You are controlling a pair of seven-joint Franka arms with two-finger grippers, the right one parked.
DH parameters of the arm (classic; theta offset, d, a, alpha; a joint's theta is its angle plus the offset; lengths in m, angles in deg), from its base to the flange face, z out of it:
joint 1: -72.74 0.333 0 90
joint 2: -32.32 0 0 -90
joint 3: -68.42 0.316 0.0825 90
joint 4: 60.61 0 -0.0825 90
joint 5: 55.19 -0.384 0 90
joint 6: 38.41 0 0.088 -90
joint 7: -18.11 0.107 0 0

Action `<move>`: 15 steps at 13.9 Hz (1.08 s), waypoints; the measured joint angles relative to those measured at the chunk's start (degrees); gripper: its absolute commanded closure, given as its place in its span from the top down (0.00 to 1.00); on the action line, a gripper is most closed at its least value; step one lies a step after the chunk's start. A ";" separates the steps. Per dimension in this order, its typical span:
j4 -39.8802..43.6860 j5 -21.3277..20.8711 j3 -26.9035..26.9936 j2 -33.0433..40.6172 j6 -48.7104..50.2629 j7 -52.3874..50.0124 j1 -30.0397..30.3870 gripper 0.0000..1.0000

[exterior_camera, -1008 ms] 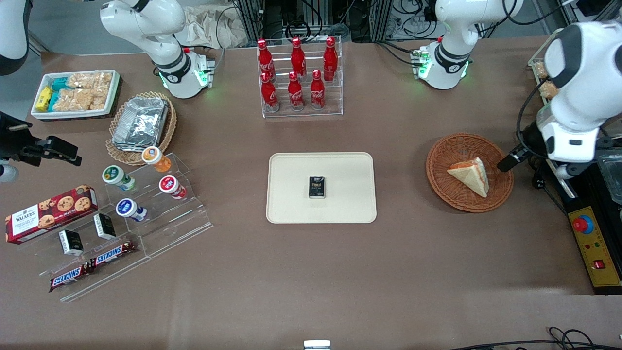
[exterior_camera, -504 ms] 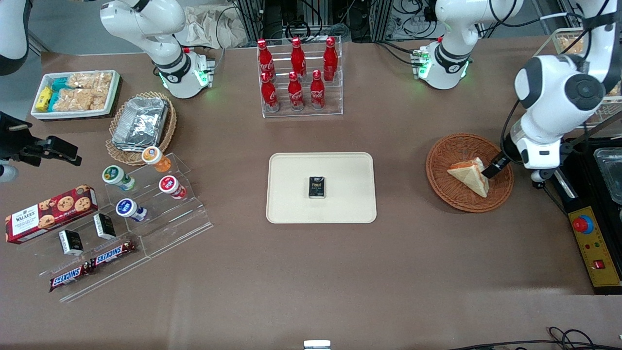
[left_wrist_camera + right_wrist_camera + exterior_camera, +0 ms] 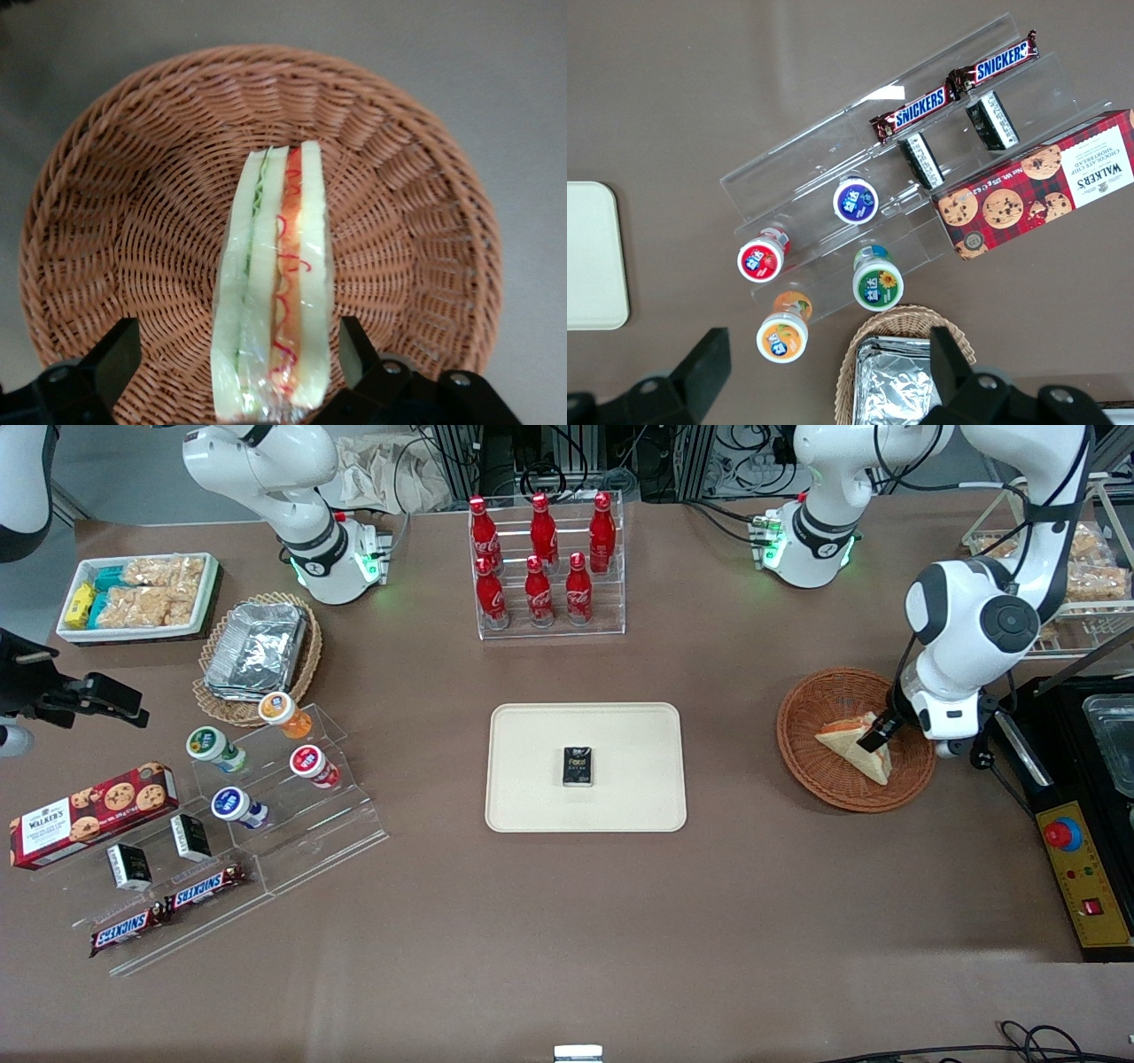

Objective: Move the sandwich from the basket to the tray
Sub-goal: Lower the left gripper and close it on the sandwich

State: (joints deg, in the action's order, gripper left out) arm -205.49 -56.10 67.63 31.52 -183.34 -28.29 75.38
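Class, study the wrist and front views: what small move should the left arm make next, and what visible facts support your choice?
Probably lower a little and close. The end effector is open over the basket, its fingers standing either side of the sandwich with gaps showing, so nothing is gripped yet. The tray awaits afterwards.

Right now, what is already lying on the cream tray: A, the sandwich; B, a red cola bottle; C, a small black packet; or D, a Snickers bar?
C: a small black packet lies near the middle of the tray, while the sandwich is in the basket, where the open gripper straddles it, one finger on each side.
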 measured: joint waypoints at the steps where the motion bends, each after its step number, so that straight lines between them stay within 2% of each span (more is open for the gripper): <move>1: -0.59 0.03 -0.01 -0.63 -1.29 0.00 -0.01 1.00; 2: -1.08 0.06 -0.01 -1.34 -2.60 0.00 -0.01 0.94; 3: -1.43 0.14 -0.01 -2.03 -3.71 0.00 -0.01 0.61; 4: -1.65 0.35 -0.01 -2.66 -4.43 -0.11 -0.02 0.17; 5: -1.69 0.64 -0.01 -3.15 -4.86 -0.57 -0.02 0.00; 12: -1.01 0.56 -1.22 -2.67 -4.92 -2.02 -1.14 0.00; 15: 2.28 -0.80 -2.18 0.69 3.73 -1.14 -1.57 0.00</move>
State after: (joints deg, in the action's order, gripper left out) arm -203.21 -56.90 65.45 32.20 -179.60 -29.43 73.81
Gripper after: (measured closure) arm 0.714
